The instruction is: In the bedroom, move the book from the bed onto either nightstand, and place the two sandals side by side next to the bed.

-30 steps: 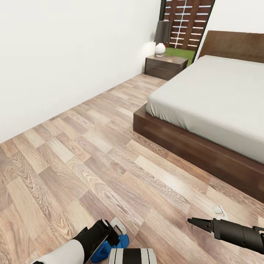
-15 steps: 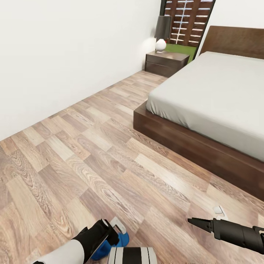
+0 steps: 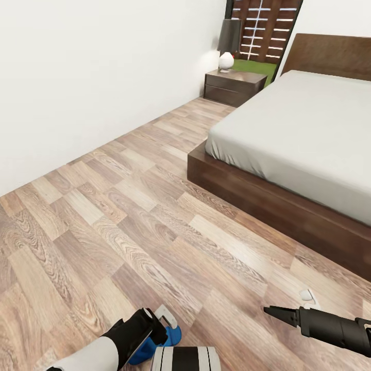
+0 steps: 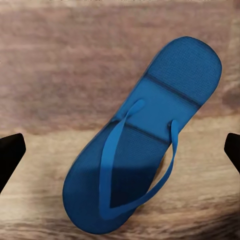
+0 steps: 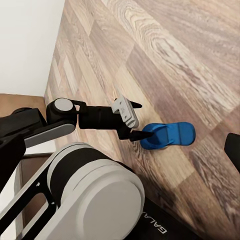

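While my left tool [image 5: 131,121] hangs spread wide right above one blue sandal [image 4: 142,140] on the floor [image 3: 129,216], the sandal's long axis runs slantwise between the fingers, so I judge this arm the nearer; I cannot tell my right tool's [image 3: 273,311] state.

White lettering is being shown on the robot's dark base [image 5: 165,227], partly hidden by the arm; it is perhaps reading "GALA", though it cannot be made out with certainty. No other text is being displayed.
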You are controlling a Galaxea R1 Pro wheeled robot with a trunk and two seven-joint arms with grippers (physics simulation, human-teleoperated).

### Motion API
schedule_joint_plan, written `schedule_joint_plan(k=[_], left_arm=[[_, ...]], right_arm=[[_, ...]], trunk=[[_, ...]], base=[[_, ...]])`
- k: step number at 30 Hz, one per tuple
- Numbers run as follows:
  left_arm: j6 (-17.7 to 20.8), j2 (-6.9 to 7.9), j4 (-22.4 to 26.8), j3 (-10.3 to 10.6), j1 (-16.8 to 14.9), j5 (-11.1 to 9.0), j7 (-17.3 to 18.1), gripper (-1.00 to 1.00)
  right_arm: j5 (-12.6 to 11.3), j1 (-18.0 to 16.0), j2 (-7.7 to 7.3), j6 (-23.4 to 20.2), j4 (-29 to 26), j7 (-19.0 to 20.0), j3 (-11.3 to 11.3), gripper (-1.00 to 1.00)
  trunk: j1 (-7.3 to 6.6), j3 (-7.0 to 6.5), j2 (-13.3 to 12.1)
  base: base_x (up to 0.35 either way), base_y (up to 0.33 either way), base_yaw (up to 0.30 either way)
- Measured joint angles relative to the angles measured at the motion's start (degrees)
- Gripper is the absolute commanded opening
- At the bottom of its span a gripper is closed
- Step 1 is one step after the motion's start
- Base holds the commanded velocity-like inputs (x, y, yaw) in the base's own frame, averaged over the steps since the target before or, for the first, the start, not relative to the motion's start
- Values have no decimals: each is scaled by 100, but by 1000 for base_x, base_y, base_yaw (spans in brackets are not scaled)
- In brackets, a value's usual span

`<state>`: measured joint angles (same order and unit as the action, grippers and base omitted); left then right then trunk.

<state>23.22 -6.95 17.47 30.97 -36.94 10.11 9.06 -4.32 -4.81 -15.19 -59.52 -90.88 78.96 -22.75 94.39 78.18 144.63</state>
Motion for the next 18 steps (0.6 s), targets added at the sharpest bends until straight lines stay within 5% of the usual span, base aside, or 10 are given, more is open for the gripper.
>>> schedule_joint_plan(k=[7,18], left_arm=[[0,0,0,10,-1,0,0,100],[0,0,0,198,-4,0,-1,100]], right_arm=[[1,0,0,1,0,0,0,100],[0,0,0,0,0,0,0,100]], trunk=[[16,132,8],[15,133,8]], base=[[0,0,0],[0,0,0]])
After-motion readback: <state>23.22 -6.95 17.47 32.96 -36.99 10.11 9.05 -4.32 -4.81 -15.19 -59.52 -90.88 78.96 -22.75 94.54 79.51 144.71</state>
